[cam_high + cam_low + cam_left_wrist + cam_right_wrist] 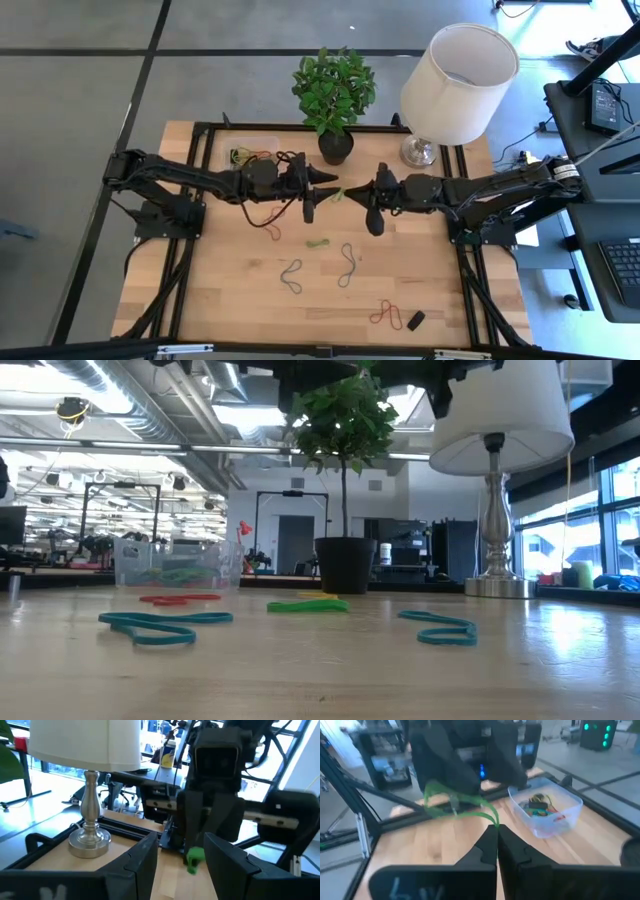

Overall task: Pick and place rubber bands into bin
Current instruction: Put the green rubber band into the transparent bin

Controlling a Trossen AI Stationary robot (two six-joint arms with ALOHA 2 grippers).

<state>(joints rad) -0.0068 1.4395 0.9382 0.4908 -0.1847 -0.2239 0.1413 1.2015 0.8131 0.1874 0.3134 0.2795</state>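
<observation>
The pale wooden tabletop (230, 290) carries a clear bin (252, 152), a black plant pot (336, 147) and a lamp (419, 151) along its far edge. Loose rubber bands (346, 265) lie scattered across its middle and near side: red, green and teal loops. A small black block (416, 320) sits beside the nearest red band.

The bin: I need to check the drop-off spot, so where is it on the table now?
High view: the bin sits at the table's far left, just behind the left arm and left of the plant pot, with a few rubber bands inside.
</observation>
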